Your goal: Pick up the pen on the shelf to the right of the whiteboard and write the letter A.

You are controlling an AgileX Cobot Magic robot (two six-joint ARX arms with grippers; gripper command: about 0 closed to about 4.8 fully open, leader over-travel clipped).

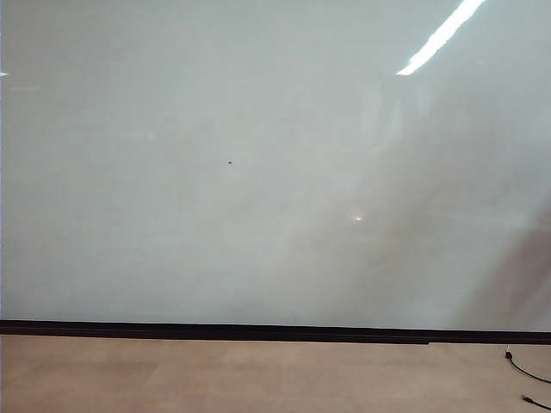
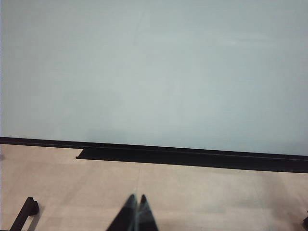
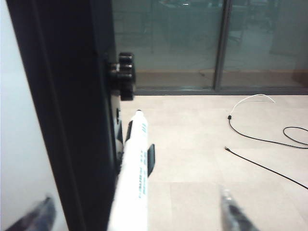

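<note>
The whiteboard (image 1: 258, 172) fills the exterior view, pale and glossy, with a black strip (image 1: 258, 331) along its bottom and a tiny dark speck (image 1: 230, 162). No letter A is in view. Neither gripper shows in that view. In the right wrist view the pen (image 3: 134, 159), a white barrel with lettering, stands up beside the board's black side frame (image 3: 62, 96). My right gripper (image 3: 134, 211) is open, one finger on each side of the pen's lower barrel, well apart from it. My left gripper (image 2: 137, 197) is shut and empty, facing the whiteboard (image 2: 154, 72).
A black knob (image 3: 122, 70) sticks out of the frame above the pen, and a black clip (image 3: 150, 159) sits beside the barrel. Cables (image 3: 260, 139) lie on the beige floor before a glass wall. A black ledge (image 2: 192, 156) runs under the board; a black foot (image 2: 24, 214) stands nearby.
</note>
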